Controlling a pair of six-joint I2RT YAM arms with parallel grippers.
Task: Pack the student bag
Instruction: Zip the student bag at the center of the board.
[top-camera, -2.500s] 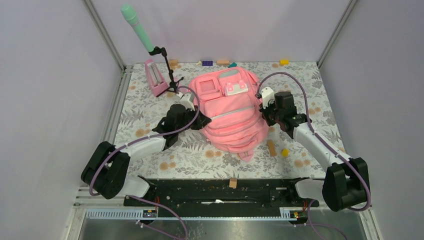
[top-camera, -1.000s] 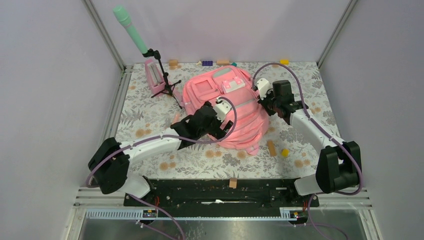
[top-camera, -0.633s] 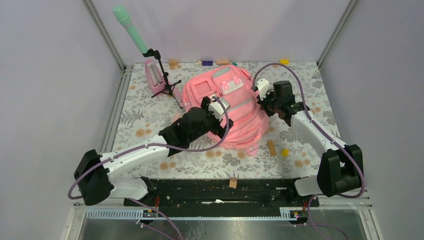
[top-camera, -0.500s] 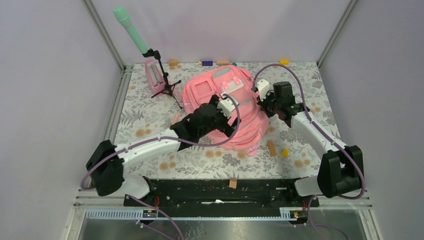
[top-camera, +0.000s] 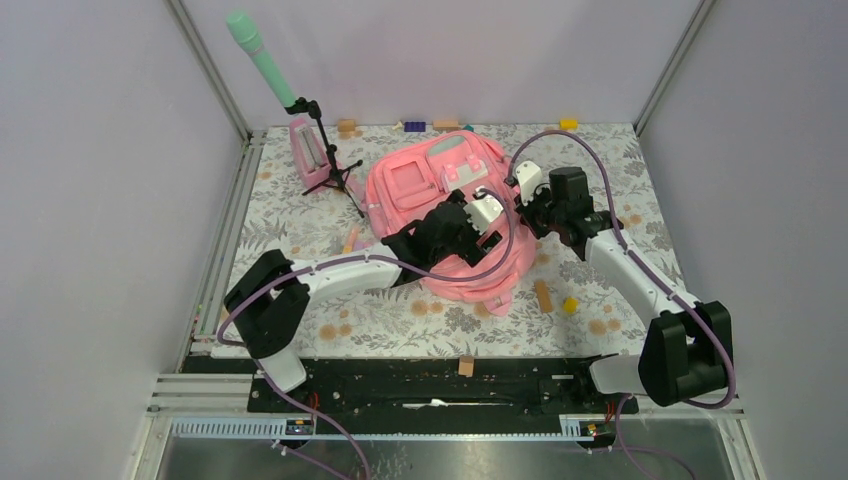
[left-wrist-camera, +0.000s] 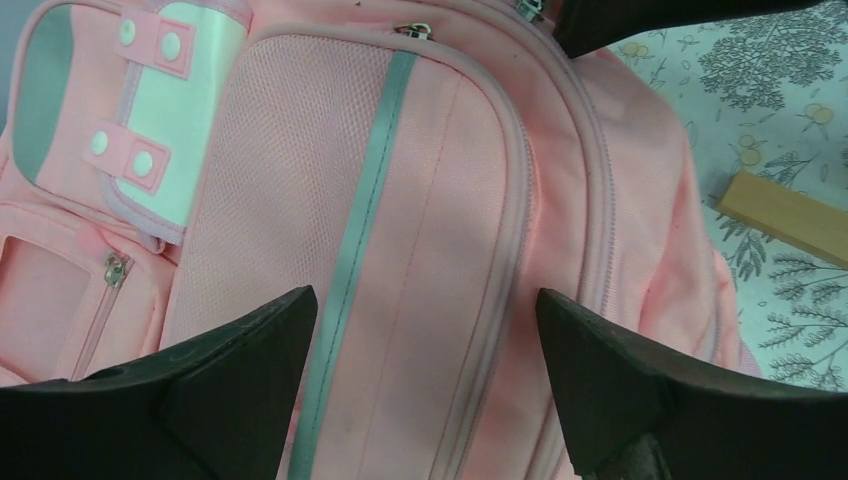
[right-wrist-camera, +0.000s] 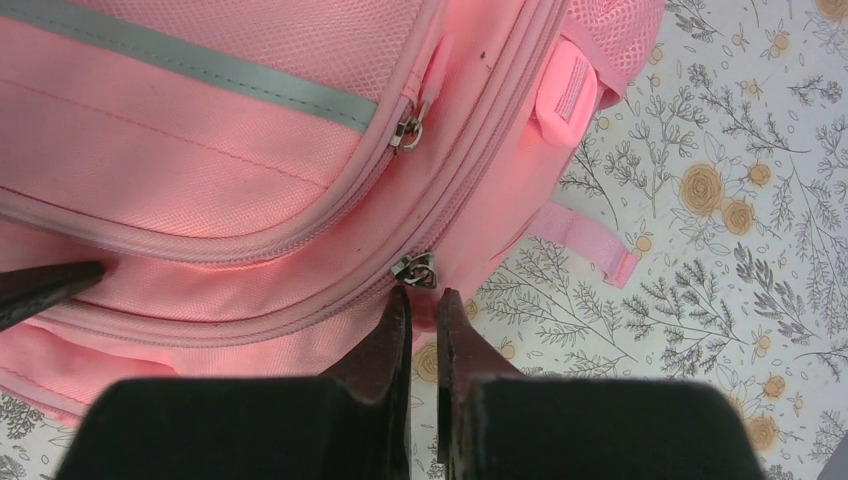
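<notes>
Across floral-print tabletop (top-camera: 620, 170), lying front-up directly beneath both sets of jaws: student bag (top-camera: 405, 190). Hovering with left gripper (left-wrist-camera: 425, 300) spread wide and holding nothing, framing grey reflective strip (left-wrist-camera: 365, 190) and the mesh front panel between the fingers. Showing wooden block (left-wrist-camera: 785, 215) on the floral surface, off beyond one finger and clear of the bag. Reaching in with right gripper (right-wrist-camera: 422, 295) closed to a thin slit, apparently nipping zipper pull (right-wrist-camera: 415, 270) of the main zip right at the fingertips. Leaving second slider (right-wrist-camera: 408, 128) just ahead of those jaws, untouched, beside the strip's end.
</notes>
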